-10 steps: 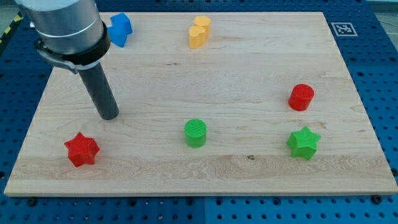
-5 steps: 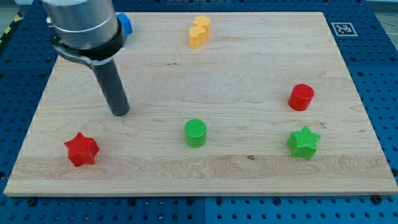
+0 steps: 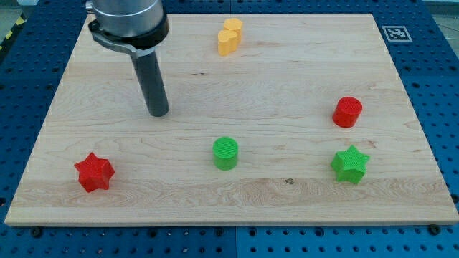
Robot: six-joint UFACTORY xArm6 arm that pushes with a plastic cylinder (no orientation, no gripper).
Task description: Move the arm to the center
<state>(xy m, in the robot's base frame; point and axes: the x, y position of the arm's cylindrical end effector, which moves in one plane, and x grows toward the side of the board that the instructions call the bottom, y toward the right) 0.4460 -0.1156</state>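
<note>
My tip [image 3: 158,112] rests on the wooden board [image 3: 287,72], left of the board's middle. It is up and to the left of the green cylinder [image 3: 225,153] and up and to the right of the red star [image 3: 94,172], touching neither. The yellow block [image 3: 229,36] lies near the view's top, right of the rod. The red cylinder [image 3: 347,112] and the green star [image 3: 350,164] sit at the view's right. The blue block seen earlier is hidden behind the arm.
A black-and-white marker tag [image 3: 396,33] sits at the board's top right corner. A blue perforated table [image 3: 441,107] surrounds the board.
My tip has moved to the right and slightly up, from near the board's left side toward its middle. The arm now hides the blue block. No block has moved.
</note>
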